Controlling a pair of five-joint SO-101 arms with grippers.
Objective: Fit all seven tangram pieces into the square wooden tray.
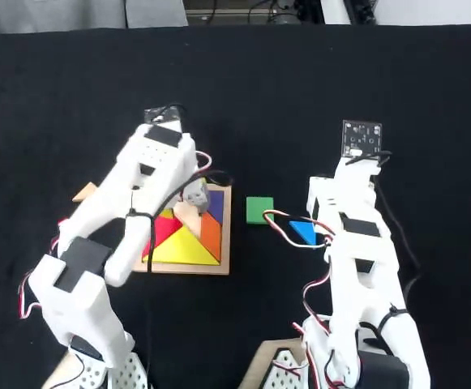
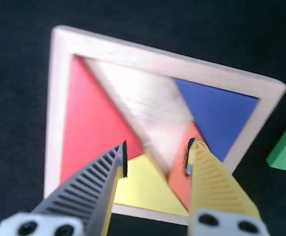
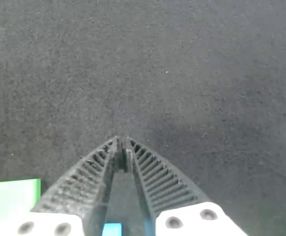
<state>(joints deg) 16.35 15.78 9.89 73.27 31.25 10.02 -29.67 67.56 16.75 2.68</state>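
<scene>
The square wooden tray (image 1: 226, 235) lies left of centre and holds red (image 1: 164, 227), yellow (image 1: 185, 247), orange (image 1: 211, 232) and dark blue (image 1: 216, 204) pieces. My left gripper (image 2: 156, 156) hangs open just above the tray (image 2: 59, 88), over a bare wooden patch (image 2: 147, 108) between the red piece (image 2: 91, 132), the blue piece (image 2: 216, 115), the orange piece (image 2: 182, 172) and the yellow piece (image 2: 145, 184). A green square (image 1: 259, 210) lies on the cloth right of the tray. A light blue triangle (image 1: 304, 232) lies by the right arm. My right gripper (image 3: 121, 146) is shut on nothing, above bare cloth.
A tan wooden piece (image 1: 84, 193) peeks out left of the left arm. Black cloth (image 1: 300, 89) covers the table. Red and white cables (image 1: 288, 231) loop near the light blue triangle. The green square's corner (image 3: 12, 201) shows beside my right gripper.
</scene>
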